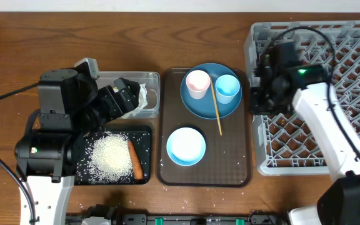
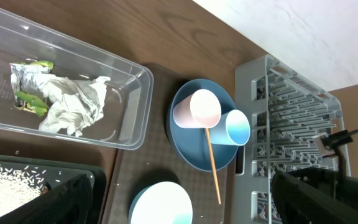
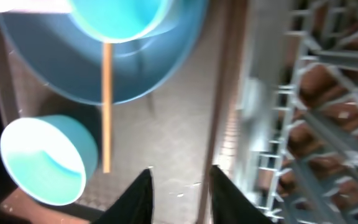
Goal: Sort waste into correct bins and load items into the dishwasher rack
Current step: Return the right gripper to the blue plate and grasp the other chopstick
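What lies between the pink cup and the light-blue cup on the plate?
The upper end of a wooden chopstick, resting on the plate between the pink cup and light-blue cup; seen in the overhead view.

Noted crumpled white-and-green wrapper (image 2: 67,99) in clear tub (image 2: 138,106). Rice (image 1: 112,156) heaped beside carrot (image 1: 135,159) in black tray (image 1: 144,136). Pink cup (image 1: 197,83) and light-blue cup (image 1: 227,87) mouth-up on dark-blue plate (image 1: 199,107); chopstick (image 1: 217,109) slanting off its rim. Bowl (image 1: 185,145) upright nearby. Grey rack (image 1: 355,56) rightmost.
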